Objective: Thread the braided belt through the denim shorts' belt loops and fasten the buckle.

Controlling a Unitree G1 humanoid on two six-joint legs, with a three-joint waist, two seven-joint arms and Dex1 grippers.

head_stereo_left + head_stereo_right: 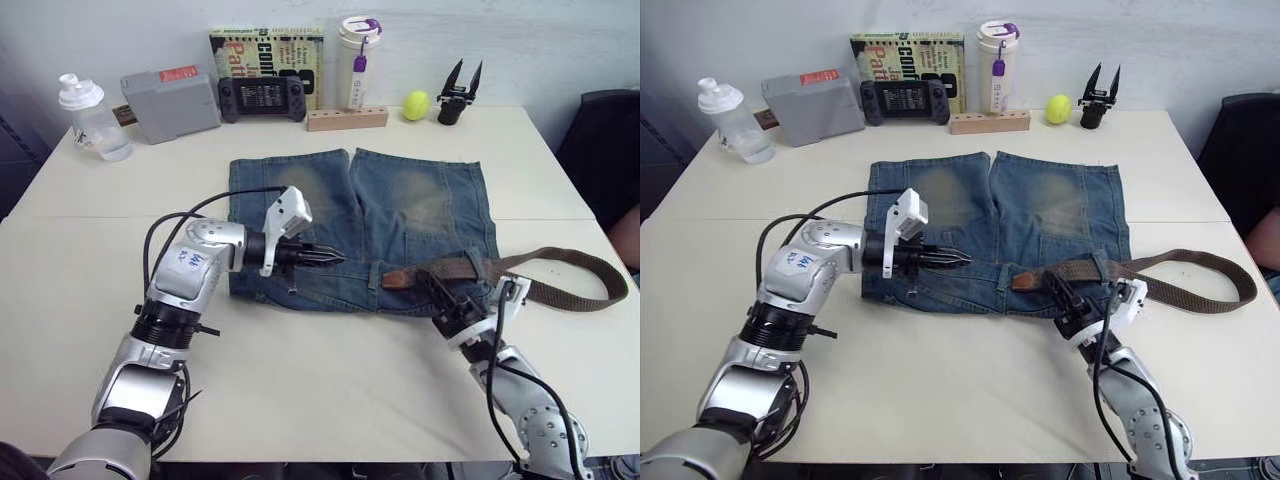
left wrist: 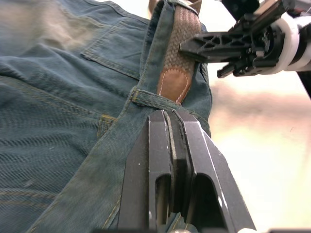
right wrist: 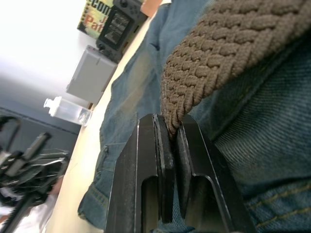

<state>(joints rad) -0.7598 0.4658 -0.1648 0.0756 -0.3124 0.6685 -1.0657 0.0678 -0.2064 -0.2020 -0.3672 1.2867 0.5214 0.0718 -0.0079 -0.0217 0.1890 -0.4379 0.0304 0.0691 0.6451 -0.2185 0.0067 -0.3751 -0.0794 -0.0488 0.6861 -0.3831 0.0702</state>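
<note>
Denim shorts [image 1: 360, 225] lay at frame centre, left gripper [image 1: 335, 258] closed on nothing above the waistband, right gripper [image 1: 432, 290] clamped on the braided belt [image 1: 560, 275], centre-right.

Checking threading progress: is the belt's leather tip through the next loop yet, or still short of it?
Still short. In the left wrist view the braided belt's tan tip stops just before the belt loop lying across the waistband of the denim shorts.

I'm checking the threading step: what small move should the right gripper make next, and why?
Probably push the belt on toward the left gripper. The right gripper is shut on the belt, whose leather tip has just reached a loop on the shorts.
</note>
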